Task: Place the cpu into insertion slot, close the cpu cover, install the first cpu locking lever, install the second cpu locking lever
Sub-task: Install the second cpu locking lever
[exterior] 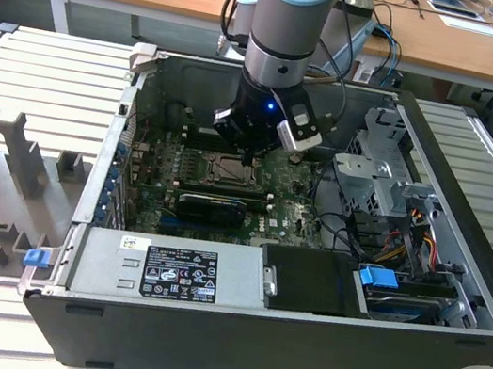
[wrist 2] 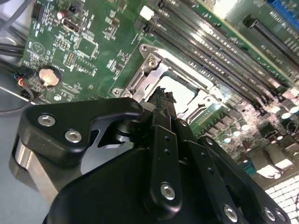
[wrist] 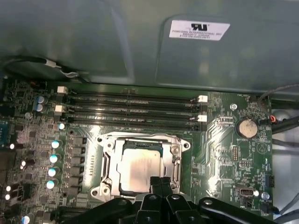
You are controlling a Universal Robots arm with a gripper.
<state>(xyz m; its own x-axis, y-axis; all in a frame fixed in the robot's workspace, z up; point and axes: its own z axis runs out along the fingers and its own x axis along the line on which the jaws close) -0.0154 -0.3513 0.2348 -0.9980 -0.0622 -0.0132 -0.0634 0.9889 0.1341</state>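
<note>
The cpu [wrist: 138, 168], a pale square chip, lies in the insertion slot [exterior: 227, 170] on the green motherboard. The cpu cover [wrist: 108, 156], a silvery frame with a cut-out centre, lies flat around the chip. My gripper [wrist: 161, 181] hangs just over the edge of the chip, its two black fingers pressed together with nothing between them. In the second wrist view the fingertips [wrist 2: 163, 95] end right at the cpu [wrist 2: 182, 93], with the cover's frame [wrist 2: 149, 65] beside them. The exterior view shows my gripper [exterior: 250, 154] low inside the open computer case, above the socket.
Long black memory slots [wrist: 131, 109] run beside the socket, with a coin battery [wrist: 246, 127] further along the board. A black finned card [exterior: 214, 206], the grey power supply [exterior: 169, 271], a metal drive cage [exterior: 378, 170] and loose cables [exterior: 410, 233] crowd the case.
</note>
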